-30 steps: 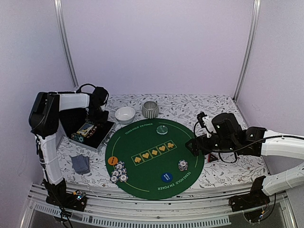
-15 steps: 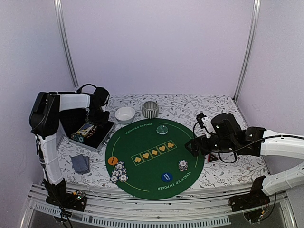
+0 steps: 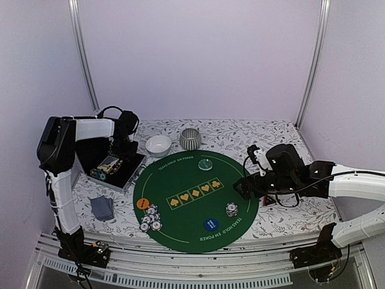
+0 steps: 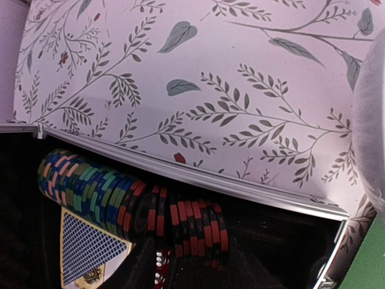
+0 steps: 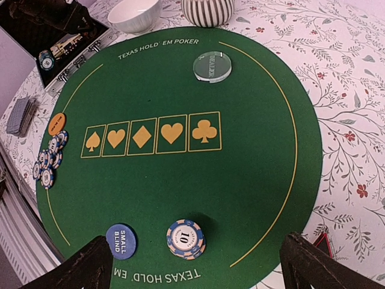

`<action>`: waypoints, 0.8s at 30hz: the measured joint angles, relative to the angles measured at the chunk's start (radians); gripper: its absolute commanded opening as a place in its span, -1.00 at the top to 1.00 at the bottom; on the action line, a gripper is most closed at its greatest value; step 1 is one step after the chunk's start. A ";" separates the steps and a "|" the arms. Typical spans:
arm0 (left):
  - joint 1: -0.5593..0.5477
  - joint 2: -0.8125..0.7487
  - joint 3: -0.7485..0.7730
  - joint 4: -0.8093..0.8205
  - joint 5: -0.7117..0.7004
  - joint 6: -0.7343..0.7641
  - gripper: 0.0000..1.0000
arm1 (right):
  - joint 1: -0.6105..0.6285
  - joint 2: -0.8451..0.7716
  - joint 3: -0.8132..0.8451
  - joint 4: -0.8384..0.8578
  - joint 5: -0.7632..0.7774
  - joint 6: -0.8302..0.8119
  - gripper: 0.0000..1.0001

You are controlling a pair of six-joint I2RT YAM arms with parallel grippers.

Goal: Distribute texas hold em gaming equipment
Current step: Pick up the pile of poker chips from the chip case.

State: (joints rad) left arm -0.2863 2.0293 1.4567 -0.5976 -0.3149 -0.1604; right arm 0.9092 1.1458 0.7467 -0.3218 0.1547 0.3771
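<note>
My right gripper (image 5: 198, 268) is open wide and empty, low over the mat's right part (image 3: 243, 186). A blue-and-peach chip stack (image 5: 185, 238) sits on the mat below and in front of its fingers (image 5: 90, 265); it also shows in the top view (image 3: 232, 209). The blue disc (image 5: 121, 240), orange disc (image 5: 56, 123) and pale green disc (image 5: 212, 66) lie on the mat. Several loose chips (image 5: 49, 159) sit by the orange disc. A card deck (image 3: 101, 208) lies on the cloth at the left. A red-black triangle (image 5: 322, 244) lies off the mat's right edge. My left gripper (image 3: 123, 143) hangs over the black case; its fingers are hidden. Red-black chips (image 4: 192, 220) stand on edge inside.
The round green mat (image 3: 192, 208) fills the middle of the table. A white bowl (image 3: 158, 145) and a striped grey bowl (image 3: 190, 139) stand behind it. The open black case (image 3: 114, 165) at the left holds blue-green chips (image 4: 78, 186) and a card pack (image 4: 87, 247).
My right gripper has moved a little to the left over the mat's right edge. My left arm has hardly moved.
</note>
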 measured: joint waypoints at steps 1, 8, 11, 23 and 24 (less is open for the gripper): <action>0.000 0.000 0.000 0.000 -0.003 0.000 0.15 | 0.000 0.000 0.000 0.000 -0.002 0.000 -0.98; 0.000 0.000 0.000 -0.003 -0.022 0.004 0.11 | 0.000 0.004 0.000 0.000 -0.018 0.000 -0.98; 0.000 0.000 0.000 -0.003 -0.032 0.007 0.11 | 0.000 0.011 0.000 0.000 -0.026 0.000 -0.98; 0.012 0.012 0.002 -0.003 -0.034 0.011 0.10 | 0.000 0.029 0.015 0.000 -0.043 -0.004 -0.98; 0.013 0.017 0.003 -0.002 -0.032 0.011 0.11 | 0.000 0.029 0.017 0.000 -0.045 -0.005 -0.98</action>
State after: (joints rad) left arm -0.2733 2.0464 1.4597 -0.5999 -0.3470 -0.1497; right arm 0.9092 1.1748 0.7639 -0.3218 0.1093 0.3721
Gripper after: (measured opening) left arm 0.451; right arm 0.989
